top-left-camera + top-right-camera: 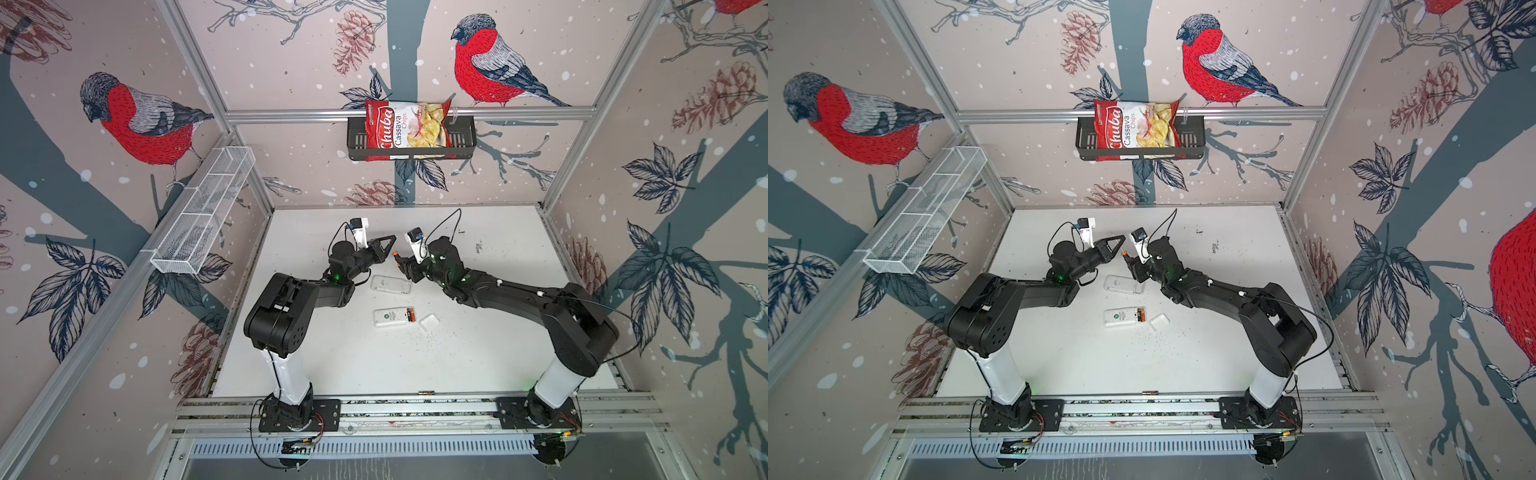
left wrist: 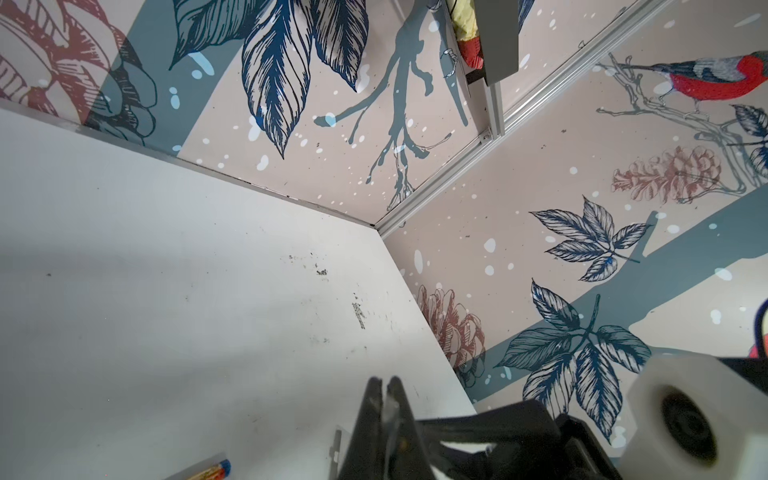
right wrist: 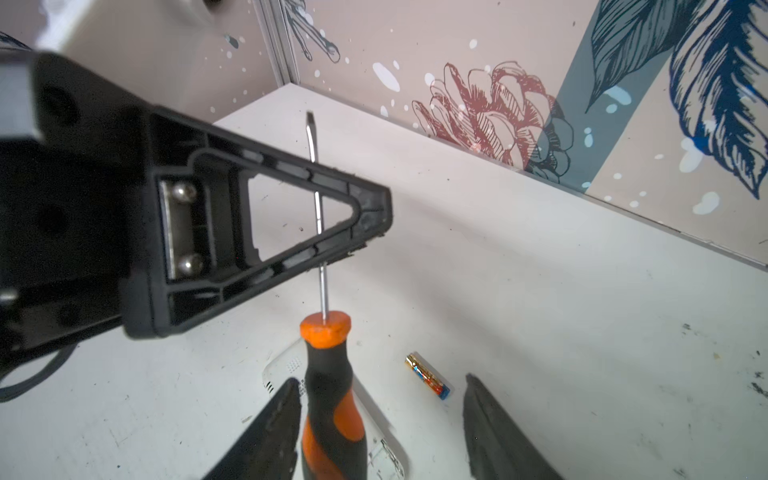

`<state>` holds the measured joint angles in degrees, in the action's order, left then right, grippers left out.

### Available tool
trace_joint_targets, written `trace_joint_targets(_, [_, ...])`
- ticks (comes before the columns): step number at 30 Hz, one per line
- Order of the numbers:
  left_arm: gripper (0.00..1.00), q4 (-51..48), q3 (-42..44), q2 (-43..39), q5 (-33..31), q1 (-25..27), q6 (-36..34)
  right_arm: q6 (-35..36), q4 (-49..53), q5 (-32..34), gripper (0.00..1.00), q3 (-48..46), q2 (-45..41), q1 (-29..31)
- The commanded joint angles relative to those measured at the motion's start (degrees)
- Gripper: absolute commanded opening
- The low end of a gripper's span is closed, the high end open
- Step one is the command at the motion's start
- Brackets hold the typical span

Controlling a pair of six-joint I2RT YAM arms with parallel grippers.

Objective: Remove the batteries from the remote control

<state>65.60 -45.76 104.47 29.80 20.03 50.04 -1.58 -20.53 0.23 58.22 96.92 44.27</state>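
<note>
Right wrist view shows you both arms at the tool: the left gripper is clamped together on the shaft of the screwdriver, while the right gripper stands apart, its fingers flanking the handle.

You can judge the task about half done. In both top views the loaded remote control lies uncovered with batteries in its compartment, apparently two, one orange and one dark. Those remain to be taken out. Just beyond it, the second remote control looks emptied.

Count two remotes, one screwdriver and one loose cover just beside the loaded remote control. There are also two loose cells. A gold battery lies beyond the loaded remote control, near the second one. A stray battery lies well apart from it, toward the robot.
</note>
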Motion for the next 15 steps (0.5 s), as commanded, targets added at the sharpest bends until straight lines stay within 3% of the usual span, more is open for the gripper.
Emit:
trace_joint_targets(1, [0.0, 10.18, 1.58, -0.49, -1.75, 0.17, 6.03, -4.75, -9.5, -6.3, 0.67, -4.56, -3.52, -2.31])
trace_joint_targets(5, [0.0, 13.88, 3.58, -1.41, -4.15, 0.79, 9.89, -15.79, -26.53, -20.77, 0.73, -14.85, -7.87, -8.1])
trace_joint_targets(7, [0.0, 14.27, 4.31, -2.15, -5.87, 1.38, 11.57, -19.2, -33.11, -24.81, 0.75, -18.34, -8.37, -9.8])
trace_joint_targets(11, [0.0, 11.55, 4.67, -3.62, -9.89, 3.07, 15.6, -18.6, -37.04, -25.78, 0.79, -21.3, -8.17, -9.23])
trace_joint_targets(15, [0.0, 2.15, 3.23, -6.28, -14.45, 6.13, 14.85, -19.49, -41.63, -26.06, 0.8, -23.45, -7.63, -8.5])
